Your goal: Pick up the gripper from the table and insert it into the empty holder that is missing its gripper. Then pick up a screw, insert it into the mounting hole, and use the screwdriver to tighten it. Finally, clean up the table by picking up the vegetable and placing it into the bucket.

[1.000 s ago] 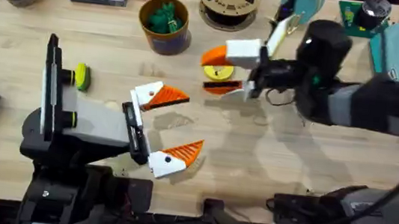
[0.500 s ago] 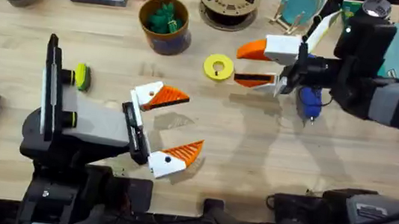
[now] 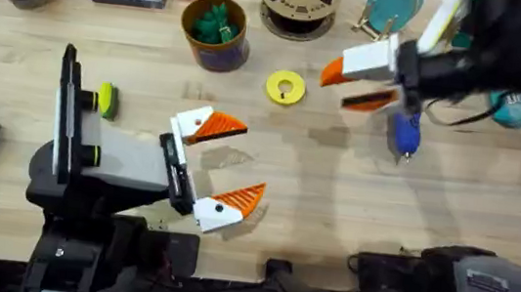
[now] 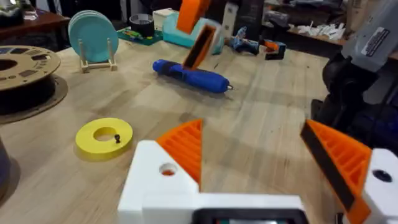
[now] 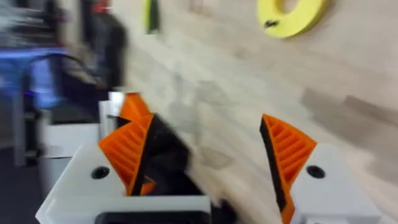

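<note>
The left hand (image 3: pixel 224 162), white mounts with orange ribbed tips, hangs released and empty above the light wooden tabletop (image 3: pixel 331 213), probably parked out of the way; farther off, the right hand (image 3: pixel 362 79) hangs spread and empty just beside the bright blue cylindrical screwdriver (image 3: pixel 403 135), likely there to take it. The small yellow ring with a screw (image 3: pixel 285 88) lies near; beyond, the orange-rimmed dark bucket (image 3: pixel 215 31) holds the green vegetable (image 3: pixel 216 21).

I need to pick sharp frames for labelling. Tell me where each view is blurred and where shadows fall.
Overhead: the right arm smears dark at upper right; soft grey shadows lie on the table near the screwdriver. Left wrist: the screwdriver and yellow ring read sharp. Right wrist: heavy motion blur everywhere, though the ring stays recognisable.
</note>
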### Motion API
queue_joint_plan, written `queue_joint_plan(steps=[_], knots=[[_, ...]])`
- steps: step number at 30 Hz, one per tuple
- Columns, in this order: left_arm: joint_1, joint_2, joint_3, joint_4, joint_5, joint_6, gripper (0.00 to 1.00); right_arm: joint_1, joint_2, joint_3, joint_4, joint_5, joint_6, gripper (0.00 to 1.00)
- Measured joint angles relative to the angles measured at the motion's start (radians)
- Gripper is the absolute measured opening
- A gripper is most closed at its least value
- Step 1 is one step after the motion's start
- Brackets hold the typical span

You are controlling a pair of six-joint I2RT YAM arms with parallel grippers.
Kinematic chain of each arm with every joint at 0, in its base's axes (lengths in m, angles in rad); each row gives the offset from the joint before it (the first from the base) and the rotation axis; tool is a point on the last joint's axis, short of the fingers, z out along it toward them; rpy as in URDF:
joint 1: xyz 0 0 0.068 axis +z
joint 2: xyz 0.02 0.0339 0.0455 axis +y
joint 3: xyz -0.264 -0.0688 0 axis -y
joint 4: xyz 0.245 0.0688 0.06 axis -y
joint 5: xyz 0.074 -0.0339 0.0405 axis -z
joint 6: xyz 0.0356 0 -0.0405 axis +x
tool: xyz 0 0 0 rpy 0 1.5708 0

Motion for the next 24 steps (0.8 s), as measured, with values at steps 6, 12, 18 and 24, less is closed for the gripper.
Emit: queue_joint_plan(steps=[6, 12, 18, 24], knots=[[0.000, 0.000, 0.000, 0.000, 0.000, 0.000, 0.985, 0.000, -0.007, 0.242, -0.228, 0.276, -0.175, 0.997], [0.000, 0.000, 0.000, 0.000, 0.000, 0.000, 0.985, 0.006, -0.007, 0.353, -0.291, 0.463, -0.245, 0.998], [0.000, 0.000, 0.000, 0.000, 0.000, 0.000, 0.985, 0.077, -0.007, 0.367, -0.296, 0.594, -0.287, 0.998], [0.000, 0.000, 0.000, 0.000, 0.000, 0.000, 0.985, 0.156, -0.007, 0.367, -0.296, 0.706, -0.304, 0.998]])
